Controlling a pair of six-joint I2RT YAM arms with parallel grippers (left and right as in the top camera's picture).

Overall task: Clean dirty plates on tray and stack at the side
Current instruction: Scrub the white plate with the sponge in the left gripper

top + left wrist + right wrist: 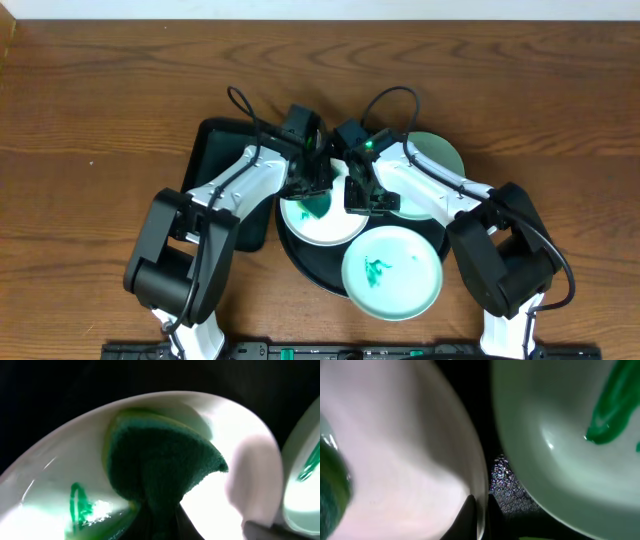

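The white plate (pixel 330 230) lies on the left half of the round tray (pixel 300 262), and it is the one being cleaned. A green sponge (pixel 160 460) is pressed flat into its bowl, and a green smear (pixel 77 505) shows on the plate just beside it. The left gripper (pixel 314 196) reaches in from the tray's left side with its fingers closed narrowly on the sponge, so a firm pinch can push the pad across the glaze.

The right gripper (pixel 363 200) comes in over the middle of the tray with its fingers nipped shut on the white plate's rim. This is most likely to keep the light plate from sliding or spinning under the scrubbing.

A mint plate (pixel 392 272) with its own green smear sits at the tray's near right edge and looks not yet cleaned. A second mint plate (pixel 440 158) lies at the tray's far right, partly under the right arm. Whether it rests on the tray or just beyond the rim I cannot tell.

A rectangular black tray (pixel 215 150) lies against the round tray's left side, under the left arm. By my reading no stack has been started.
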